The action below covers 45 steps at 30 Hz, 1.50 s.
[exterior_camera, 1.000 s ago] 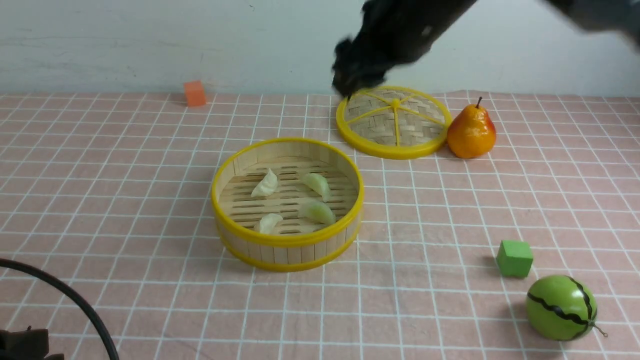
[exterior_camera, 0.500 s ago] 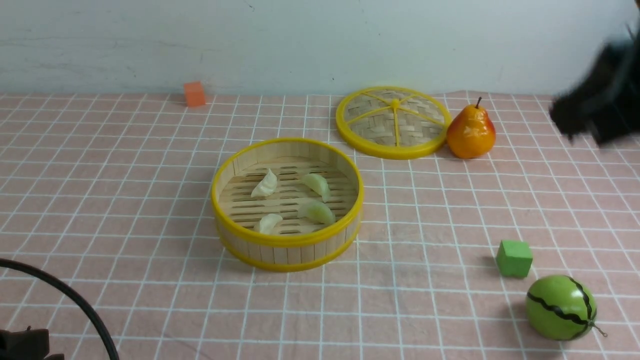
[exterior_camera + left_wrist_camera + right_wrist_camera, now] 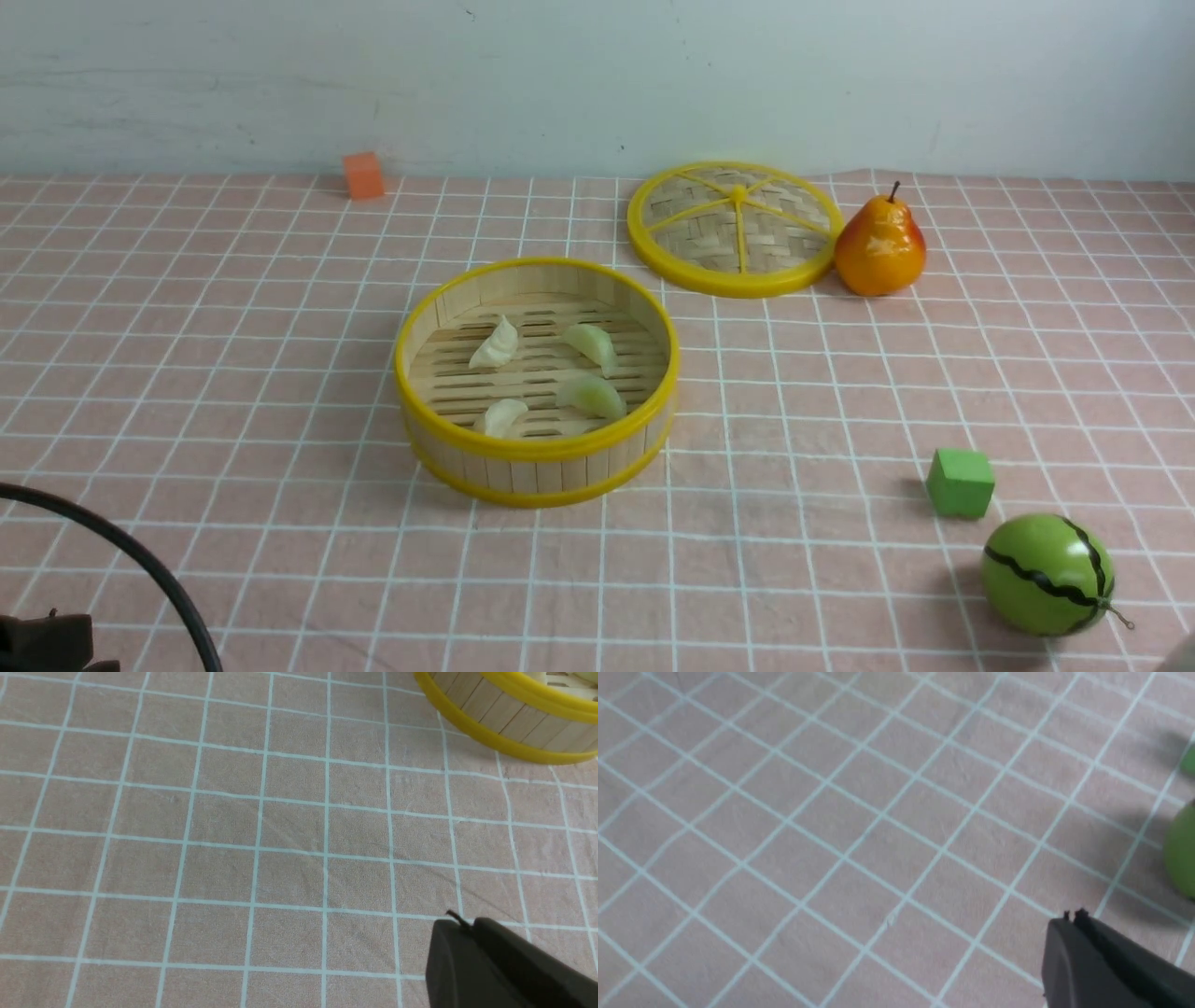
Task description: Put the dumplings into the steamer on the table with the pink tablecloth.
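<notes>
The steamer point(image 3: 534, 471) stands mid-table on the pink tablecloth point(image 3: 233, 373). Several dumplings lie on its slatted floor: two cream ones point(image 3: 495, 343) point(image 3: 502, 416) and two green ones point(image 3: 593, 345) point(image 3: 591, 394). Only my left gripper shows in the front view. In the left wrist view my left gripper point(image 3: 460, 926) is shut and empty over bare cloth, with the steamer's wall point(image 3: 509, 718) some way off. In the right wrist view my right gripper point(image 3: 1071, 919) is shut and empty above the cloth.
The flat woven lid point(image 3: 735, 227) lies at the back right beside a pear point(image 3: 879, 245). A green cube point(image 3: 960, 482) and a toy watermelon point(image 3: 1047, 574) sit front right. An orange cube point(image 3: 363, 175) is far back left. A black cable point(image 3: 121, 551) arcs across the front-left corner.
My right arm swung from above the lid to the right and has left the front view. The steamer and dumplings have not moved.
</notes>
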Available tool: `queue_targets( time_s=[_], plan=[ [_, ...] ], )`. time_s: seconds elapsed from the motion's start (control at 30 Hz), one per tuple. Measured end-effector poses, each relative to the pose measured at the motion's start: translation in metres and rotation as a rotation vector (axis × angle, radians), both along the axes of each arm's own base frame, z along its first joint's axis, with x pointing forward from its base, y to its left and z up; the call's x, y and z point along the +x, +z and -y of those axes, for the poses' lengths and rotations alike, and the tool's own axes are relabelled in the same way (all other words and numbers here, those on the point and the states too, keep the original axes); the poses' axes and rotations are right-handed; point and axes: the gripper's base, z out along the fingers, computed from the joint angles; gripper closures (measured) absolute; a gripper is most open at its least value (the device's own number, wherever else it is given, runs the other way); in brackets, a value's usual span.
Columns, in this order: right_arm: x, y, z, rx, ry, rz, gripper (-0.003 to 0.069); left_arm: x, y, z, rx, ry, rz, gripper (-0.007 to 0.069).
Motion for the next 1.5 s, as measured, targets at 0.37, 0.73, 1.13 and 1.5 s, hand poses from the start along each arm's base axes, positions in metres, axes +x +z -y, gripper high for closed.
queue_targets(
  time_s=[0.37, 0.73, 1.13, 1.5],
  plan=[
    [-0.021, -0.039, 0.029, 0.130, -0.169, 0.372, 0.0669, 0.000, 0.000, 0.000, 0.002, 0.001, -0.003, 0.0586],
    [-0.040, -0.045, 0.049, 0.093, -0.384, 0.380, 0.0669, 0.000, 0.000, 0.000, 0.003, 0.002, -0.006, 0.0574],
    [-0.040, -0.046, 0.050, 0.074, -0.391, 0.370, 0.0669, 0.000, 0.000, 0.000, 0.000, 0.002, -0.007, 0.0564],
    [-0.040, -0.046, 0.050, 0.071, -0.390, 0.370, 0.0661, -0.002, -0.004, -0.001, -0.003, -0.003, 0.003, 0.0550]
  ],
)
